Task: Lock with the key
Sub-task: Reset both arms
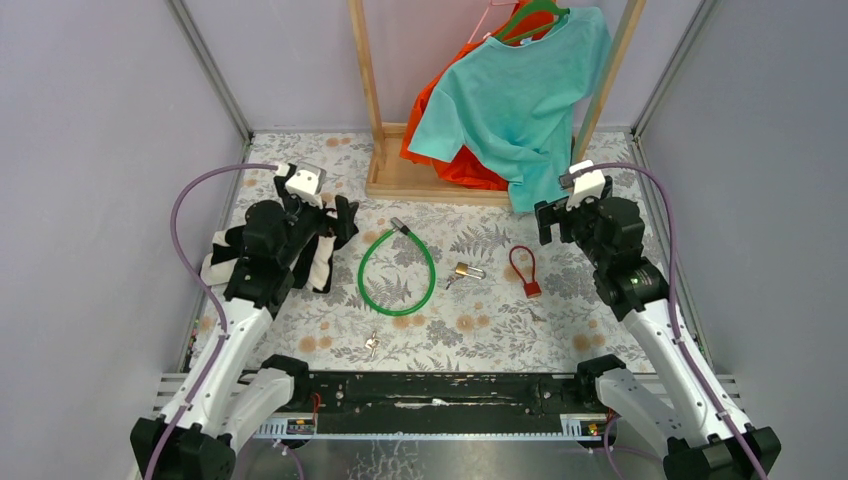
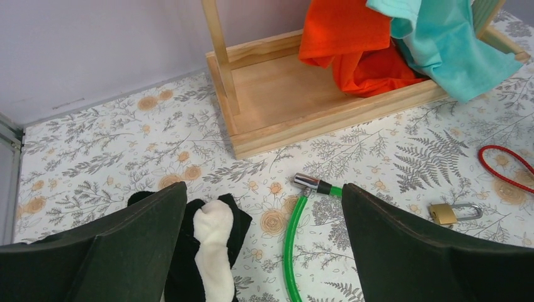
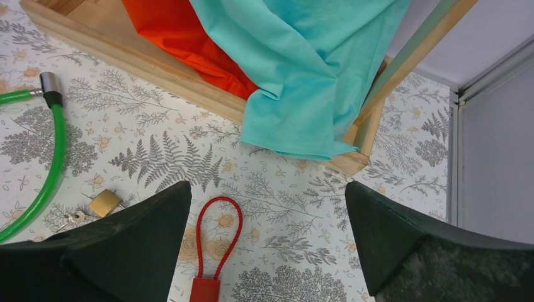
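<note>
A small brass padlock [image 1: 466, 270] with a key beside it lies on the floral table, right of a green cable lock [image 1: 396, 272]. It also shows in the left wrist view [image 2: 448, 213] and the right wrist view [image 3: 104, 202]. A red cable lock [image 1: 525, 270] lies further right and shows in the right wrist view [image 3: 211, 251]. A loose set of keys [image 1: 371, 345] lies nearer the front. My left gripper [image 1: 338, 215] is open and empty, above a black-and-white cloth [image 2: 211, 251]. My right gripper [image 1: 553, 222] is open and empty, just right of the red lock.
A wooden clothes rack base [image 1: 420, 185] stands at the back with an orange shirt [image 1: 450, 120] and a teal shirt [image 1: 520, 100] hanging over it. Grey walls enclose the table on three sides.
</note>
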`<move>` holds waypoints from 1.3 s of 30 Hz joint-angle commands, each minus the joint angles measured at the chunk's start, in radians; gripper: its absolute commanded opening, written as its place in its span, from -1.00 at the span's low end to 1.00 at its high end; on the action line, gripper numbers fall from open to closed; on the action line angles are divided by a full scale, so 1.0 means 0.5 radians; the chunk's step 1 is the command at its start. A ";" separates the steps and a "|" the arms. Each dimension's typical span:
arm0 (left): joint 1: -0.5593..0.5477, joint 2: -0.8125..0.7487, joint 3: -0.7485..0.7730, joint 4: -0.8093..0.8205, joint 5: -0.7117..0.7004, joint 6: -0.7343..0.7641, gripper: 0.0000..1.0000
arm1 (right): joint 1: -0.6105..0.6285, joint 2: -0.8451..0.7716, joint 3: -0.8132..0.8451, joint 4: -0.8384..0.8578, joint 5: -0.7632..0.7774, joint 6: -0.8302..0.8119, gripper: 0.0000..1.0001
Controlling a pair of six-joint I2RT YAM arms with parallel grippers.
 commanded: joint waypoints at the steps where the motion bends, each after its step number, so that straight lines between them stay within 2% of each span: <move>1: 0.018 -0.109 -0.026 0.087 0.057 0.034 1.00 | -0.024 -0.059 0.005 0.029 -0.084 -0.044 0.98; 17: 0.043 -0.112 0.020 -0.044 0.139 0.035 1.00 | -0.032 -0.027 -0.004 0.007 -0.152 -0.043 0.98; 39: 0.047 -0.106 0.003 -0.037 0.168 0.057 1.00 | -0.031 -0.027 -0.019 -0.002 -0.177 -0.073 0.98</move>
